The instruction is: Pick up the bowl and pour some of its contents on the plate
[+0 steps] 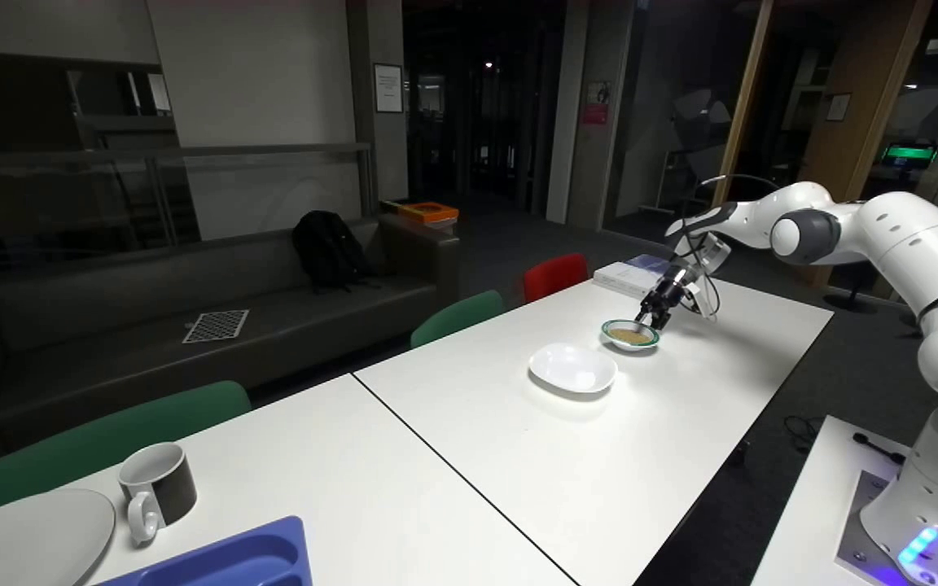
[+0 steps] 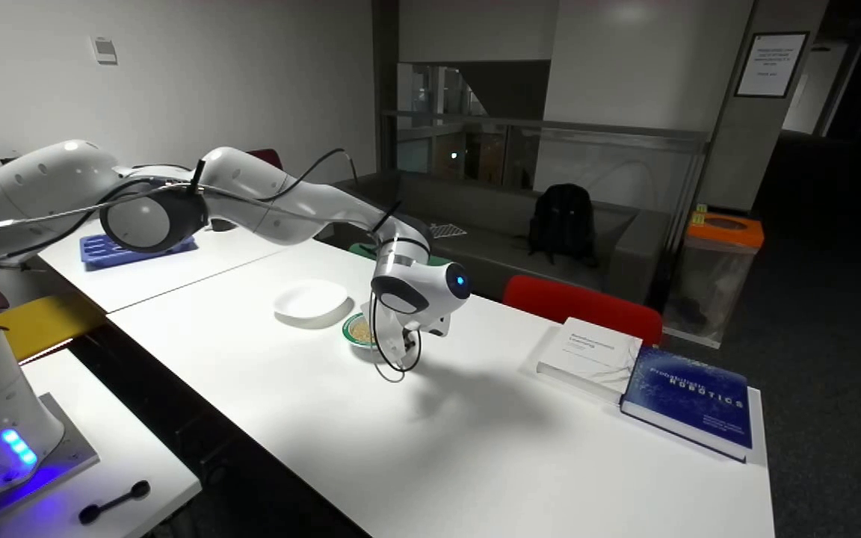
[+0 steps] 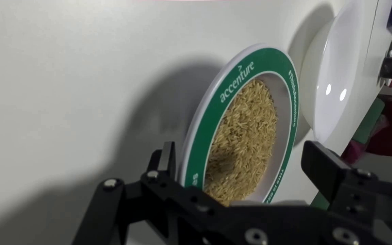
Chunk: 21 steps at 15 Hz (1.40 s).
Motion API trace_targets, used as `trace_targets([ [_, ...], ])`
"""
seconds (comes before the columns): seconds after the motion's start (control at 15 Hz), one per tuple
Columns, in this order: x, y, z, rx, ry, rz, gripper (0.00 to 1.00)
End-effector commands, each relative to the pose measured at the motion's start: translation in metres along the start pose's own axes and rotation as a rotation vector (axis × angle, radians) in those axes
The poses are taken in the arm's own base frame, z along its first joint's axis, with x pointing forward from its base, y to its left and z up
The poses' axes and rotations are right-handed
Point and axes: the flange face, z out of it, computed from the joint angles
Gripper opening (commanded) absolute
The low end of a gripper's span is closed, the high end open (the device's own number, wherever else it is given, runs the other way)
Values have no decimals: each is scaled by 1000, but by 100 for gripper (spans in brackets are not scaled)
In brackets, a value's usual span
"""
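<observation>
Your claw (image 3: pixel 240 154) is spread wide, so pinch the bowl (image 3: pixel 267 58) squarely and lift slow, rice (image 3: pixel 245 139) level.

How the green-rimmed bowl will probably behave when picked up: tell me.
The bowl looks stiff: its rim runs in a smooth, even curve, so it probably won't flex. The loose grains inside could slide and spill if it tips. Its smooth-looking rim might be slippery.
</observation>
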Motion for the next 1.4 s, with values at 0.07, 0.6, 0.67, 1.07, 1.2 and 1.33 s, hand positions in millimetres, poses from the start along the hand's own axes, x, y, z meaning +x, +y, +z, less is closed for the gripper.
trace_targets([
  [0.07,4,-3,-1,5,-31,-23,100],
  [0.6,6,-6,1,-3,-40,-29,35],
  [0.67,6,-6,1,-3,-41,-29,27],
  [1.07,6,-6,0,-7,-45,-31,4],
  [1.2,6,-6,1,-7,-48,-31,4],
  [1.33,5,-6,1,-10,-56,-22,4],
])
